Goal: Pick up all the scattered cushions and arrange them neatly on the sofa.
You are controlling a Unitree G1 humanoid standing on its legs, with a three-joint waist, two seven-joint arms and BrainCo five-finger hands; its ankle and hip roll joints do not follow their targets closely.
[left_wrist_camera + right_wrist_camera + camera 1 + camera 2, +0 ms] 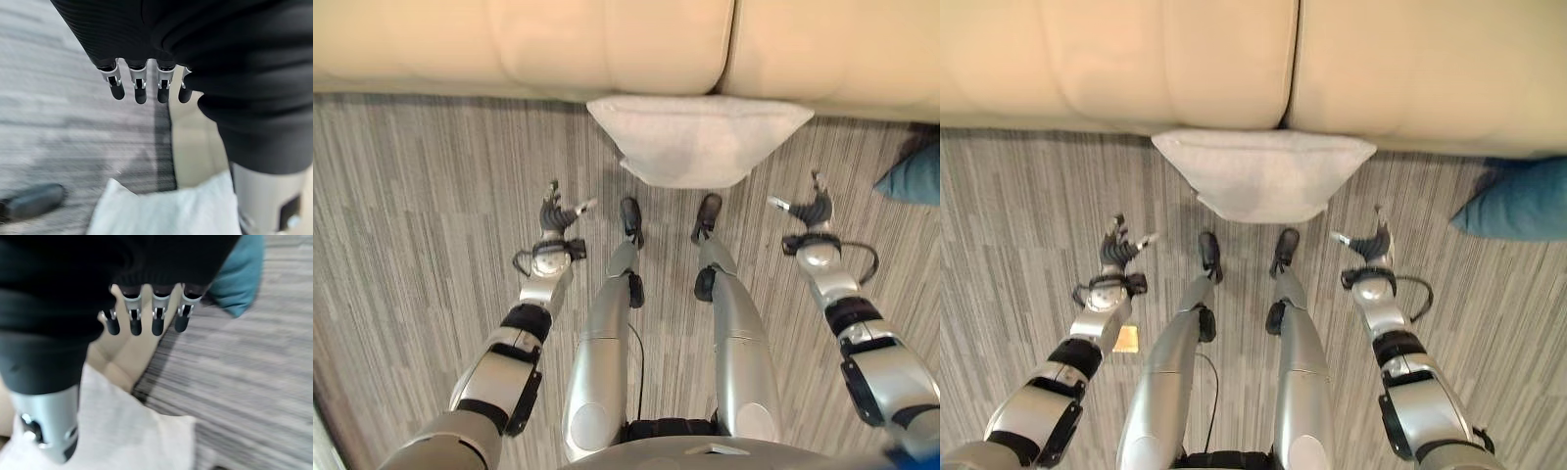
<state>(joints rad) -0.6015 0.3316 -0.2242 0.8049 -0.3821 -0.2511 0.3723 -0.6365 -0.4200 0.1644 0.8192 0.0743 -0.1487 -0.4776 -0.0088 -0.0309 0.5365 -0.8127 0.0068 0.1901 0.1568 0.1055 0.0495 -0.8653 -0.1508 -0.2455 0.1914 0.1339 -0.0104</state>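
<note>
A white cushion point(697, 137) lies on the floor against the front of the beige sofa point(607, 44), right below the seam between two seat pads. A teal cushion point(1518, 201) lies on the floor at the far right, close to the sofa's front. My left hand point(556, 211) hovers above the carpet to the left of the white cushion, fingers straight and empty. My right hand point(808, 208) hovers to the cushion's right, also open and empty. Both wrist views show straight fingers point(140, 88) with the white cushion point(122, 431) past them.
Grey striped carpet point(411, 215) covers the floor in front of the sofa. A small yellowish tag point(1126, 339) lies on the carpet by my left arm.
</note>
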